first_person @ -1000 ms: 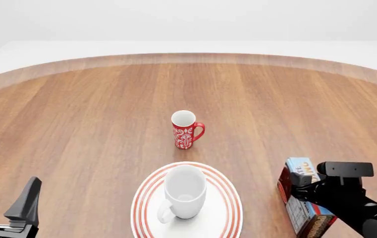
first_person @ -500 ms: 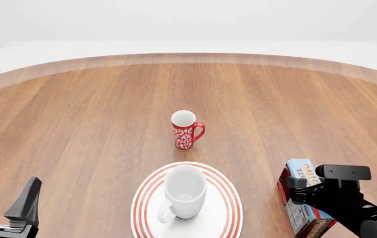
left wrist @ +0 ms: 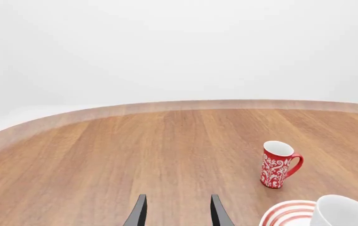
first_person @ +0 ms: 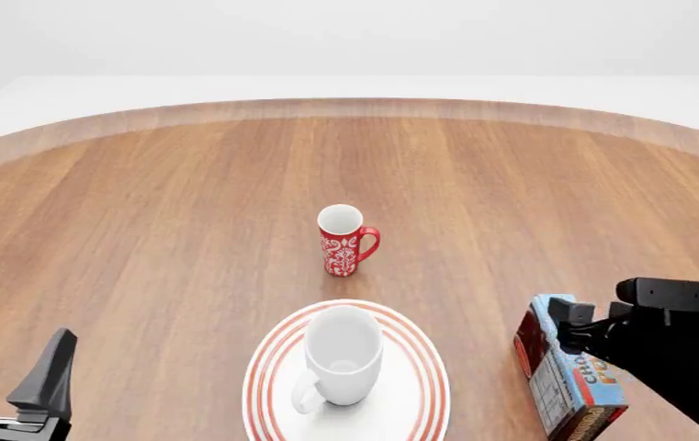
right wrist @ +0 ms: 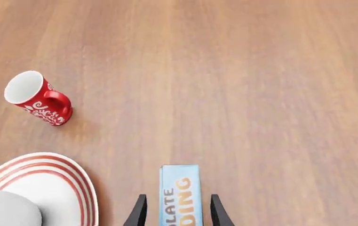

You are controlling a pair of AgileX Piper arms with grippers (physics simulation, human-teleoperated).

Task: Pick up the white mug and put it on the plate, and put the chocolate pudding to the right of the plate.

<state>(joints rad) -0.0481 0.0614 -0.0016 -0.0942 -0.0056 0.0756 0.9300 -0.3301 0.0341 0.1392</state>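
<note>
Right gripper (right wrist: 175,212) straddles the chocolate pudding (first_person: 572,372), fingers apart either side; left of it sits the plate (first_person: 421,367) bearing the white mug (first_person: 343,354). Left gripper (left wrist: 175,214) gapes empty.

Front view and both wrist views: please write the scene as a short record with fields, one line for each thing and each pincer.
white mug: upright on the plate, handle toward the camera side
plate: near table edge, holding the mug
chocolate pudding: on the table, right of the plate, apart from it
red mug: upright, beyond the plate
left pincer: open, empty, left of the plate
right pincer: fingers either side of the pudding box; grip state unclear
table: wooden, round-edged
</note>
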